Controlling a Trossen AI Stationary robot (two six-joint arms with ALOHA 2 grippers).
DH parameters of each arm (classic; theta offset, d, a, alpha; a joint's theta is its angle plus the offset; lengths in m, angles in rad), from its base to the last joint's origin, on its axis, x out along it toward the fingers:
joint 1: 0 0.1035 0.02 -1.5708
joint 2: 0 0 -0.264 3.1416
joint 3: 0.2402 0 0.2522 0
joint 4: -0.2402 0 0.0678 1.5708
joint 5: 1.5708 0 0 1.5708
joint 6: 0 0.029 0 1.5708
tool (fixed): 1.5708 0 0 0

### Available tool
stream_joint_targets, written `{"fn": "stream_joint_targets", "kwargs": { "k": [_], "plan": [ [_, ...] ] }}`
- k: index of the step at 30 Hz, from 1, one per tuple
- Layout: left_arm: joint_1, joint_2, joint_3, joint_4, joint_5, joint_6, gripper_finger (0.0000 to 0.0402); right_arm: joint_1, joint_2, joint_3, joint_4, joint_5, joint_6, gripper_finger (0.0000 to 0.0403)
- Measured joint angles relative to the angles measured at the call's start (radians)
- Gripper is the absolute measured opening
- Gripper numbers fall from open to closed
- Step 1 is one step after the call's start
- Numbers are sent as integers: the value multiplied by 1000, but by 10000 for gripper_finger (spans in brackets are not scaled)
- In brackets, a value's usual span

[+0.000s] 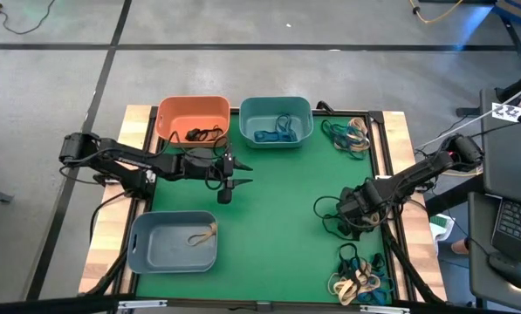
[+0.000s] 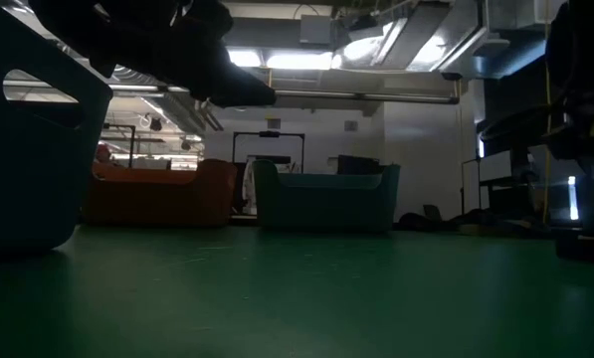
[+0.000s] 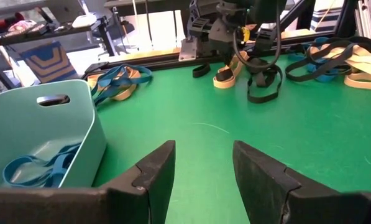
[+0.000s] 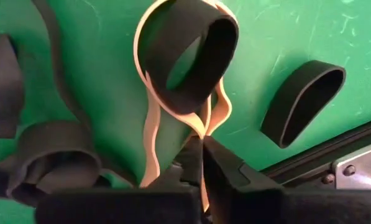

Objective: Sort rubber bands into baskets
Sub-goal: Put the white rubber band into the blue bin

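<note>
Three baskets stand on the green mat: orange (image 1: 193, 118) and teal (image 1: 276, 119) at the far side, grey-blue (image 1: 173, 240) near left. The orange and teal ones hold a few rubber bands, the grey-blue one just one. Loose bands lie in piles at the far right (image 1: 347, 135), near right (image 1: 360, 275) and middle right (image 1: 334, 214). My right gripper (image 1: 358, 208) points down into the middle pile, shut on a tan band (image 4: 149, 134) that rings a black loop (image 4: 188, 53). My left gripper (image 3: 201, 174) hovers open above the mat beside the teal basket (image 3: 48, 137). My right gripper pinches the tan band between its two fingertips, at the spot where the loop's two strands run close together (image 4: 204, 124). The fingers come from above, pointing down. The band rises from the mat to the fingertips, with the black loop standing inside its far part.
Other black bands (image 4: 303, 102) and a wide black strip (image 4: 54, 155) lie close around the right fingers. A black frame rail (image 4: 334, 149) borders the mat just beside them. Open green mat (image 1: 277, 209) stretches between the two arms.
</note>
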Motion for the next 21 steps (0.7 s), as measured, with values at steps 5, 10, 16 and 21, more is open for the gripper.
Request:
{"fn": "stream_joint_targets", "kwargs": {
  "k": [5, 10, 16, 21],
  "plan": [
    [0, 0, 0, 5, 0, -4, 159, 0, 0, -20, 30, -7, 28, 13],
    [0, 0, 0, 5, 0, -12, 159, 0, 0, -79, 88, -87, 21, 5],
    [-2, 0, 0, 15, -1, -12, 159, 1, -4, -5, 43, -40, 27, 1],
    [-2, 0, 0, 27, -4, -21, 159, 1, -4, 165, -99, 43, -8, 1]
  ]
}}
